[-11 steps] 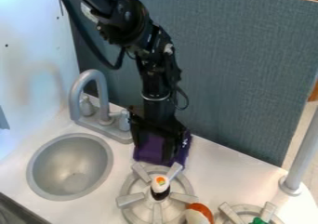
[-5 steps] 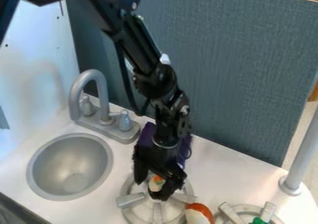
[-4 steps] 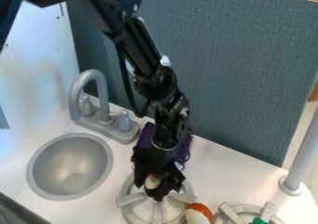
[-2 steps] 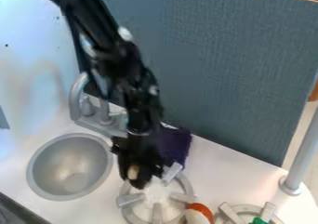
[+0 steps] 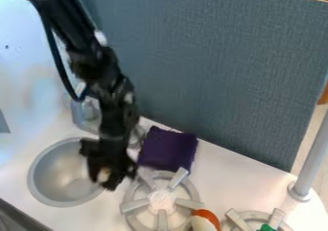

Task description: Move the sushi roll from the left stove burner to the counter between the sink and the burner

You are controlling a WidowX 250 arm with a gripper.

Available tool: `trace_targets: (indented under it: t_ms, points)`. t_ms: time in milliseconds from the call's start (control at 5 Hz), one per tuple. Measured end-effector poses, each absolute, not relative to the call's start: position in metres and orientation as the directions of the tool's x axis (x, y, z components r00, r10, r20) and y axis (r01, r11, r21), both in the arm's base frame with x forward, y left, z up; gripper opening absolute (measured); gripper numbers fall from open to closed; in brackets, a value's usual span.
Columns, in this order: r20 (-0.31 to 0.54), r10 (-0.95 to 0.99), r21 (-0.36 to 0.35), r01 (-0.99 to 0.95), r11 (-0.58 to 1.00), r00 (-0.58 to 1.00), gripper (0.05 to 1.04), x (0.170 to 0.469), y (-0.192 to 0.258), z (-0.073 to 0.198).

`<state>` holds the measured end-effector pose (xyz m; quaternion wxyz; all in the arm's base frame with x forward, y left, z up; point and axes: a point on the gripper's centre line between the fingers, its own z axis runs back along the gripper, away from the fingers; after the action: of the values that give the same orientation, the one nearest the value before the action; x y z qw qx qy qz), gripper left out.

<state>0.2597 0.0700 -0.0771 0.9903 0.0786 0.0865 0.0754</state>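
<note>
My black arm [image 5: 93,62] comes in from the top left and slants down to the right. Lower down it bends, so my gripper [image 5: 105,178] points almost straight down. It hangs over the right side of the round sink [image 5: 46,177], between the sink and the big stove burner [image 5: 162,201]. A black cable [image 5: 56,57] hangs in a long curve on the left of the arm.

My gripper is closed on a small pale toy [image 5: 104,174]. I can see just a bit of it between the two dark fingers, and that bit looks light and round. I can't tell how the rest is shaped.

The sink is smooth, gray and deep like a bowl. The gray faucet [image 5: 78,114] is behind my arm, partly hidden. To the right of my gripper, a dark purple cloth [image 5: 168,149] lies on the smooth white counter [image 5: 240,177], soft and nearly square. The burner just in front of it is a gray ring with flat bars. An orange and white toy [image 5: 206,219], rounded on top, is by its lower right side. Next comes a second burner [image 5: 240,221] with something green [image 5: 266,228] on it. A smooth, round gray pole [image 5: 312,158] stands at the right. The blue-gray wall [image 5: 224,72] at the back looks rough, like woven cloth.
</note>
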Motion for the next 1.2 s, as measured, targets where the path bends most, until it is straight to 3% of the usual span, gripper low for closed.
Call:
trace_targets:
  t_ms: [200, 600, 800, 1000, 1200]
  points:
    - [-0.257, 0.180, 0.226, -0.122, 0.967, 0.949, 0.535, 0.250, 0.082, -0.113]
    - [-0.287, 0.156, 0.210, -0.097, 0.973, 0.945, 0.532, 0.254, 0.079, -0.123]
    - [-0.294, 0.125, 0.163, -0.079, 0.983, 0.948, 0.586, 0.253, 0.072, -0.121]
    - [-0.216, 0.104, 0.104, -0.084, 0.991, 0.971, 0.905, 0.250, 0.060, -0.097]
    - [-0.102, 0.098, 0.044, -0.094, 0.995, 0.990, 1.014, 0.265, 0.051, -0.063]
